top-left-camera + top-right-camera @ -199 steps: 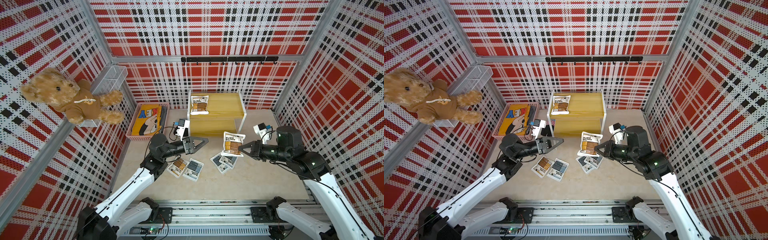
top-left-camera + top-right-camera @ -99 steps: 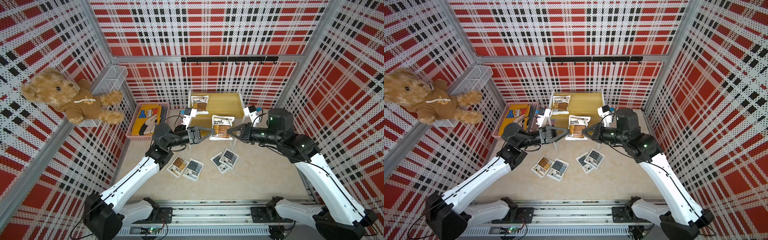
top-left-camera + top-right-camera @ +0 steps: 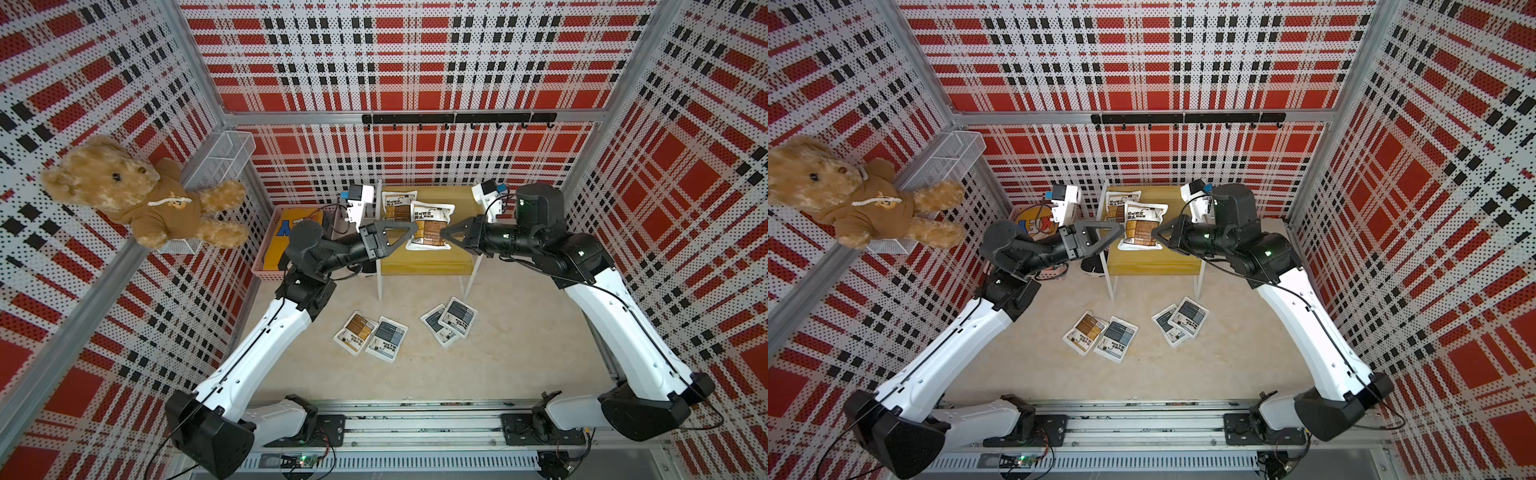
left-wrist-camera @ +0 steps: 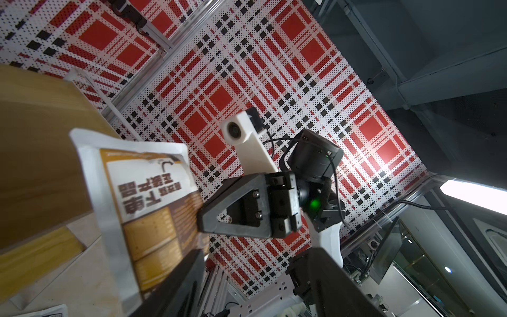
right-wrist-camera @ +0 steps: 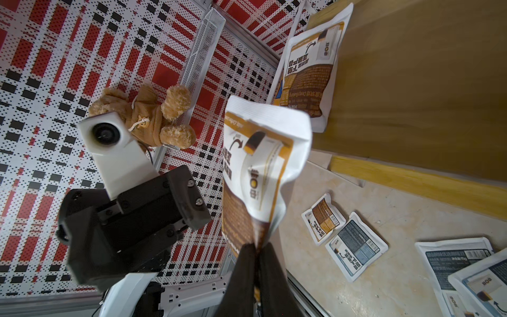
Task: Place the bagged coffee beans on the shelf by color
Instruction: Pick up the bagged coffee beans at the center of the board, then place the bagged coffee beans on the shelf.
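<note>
My right gripper [image 3: 444, 233] [image 5: 256, 247] is shut on the edge of a brown-panel coffee bag [image 3: 430, 226] [image 3: 1142, 226] [image 5: 255, 170]. It holds the bag in the air over the wooden shelf [image 3: 424, 262] [image 3: 1154, 262]. My left gripper [image 3: 409, 232] [image 4: 256, 251] is open at the bag's opposite edge; the wall and my right arm show between its fingers. A second brown bag [image 3: 395, 203] [image 5: 310, 68] lies on the shelf's top board. On the floor lie one brown bag [image 3: 355, 330], a grey bag [image 3: 386, 338] beside it, and two overlapping grey bags [image 3: 451, 322].
A pink basket [image 3: 266, 272] with a yellow cloth stands left of the shelf, behind my left arm. A teddy bear [image 3: 137, 195] and a white wire basket [image 3: 220, 162] hang on the left wall. A black hook rail [image 3: 457, 118] runs along the back wall.
The right arm has lifted the brown bag from in front of the shelf to above it. The left gripper has risen to the bag's other edge.
</note>
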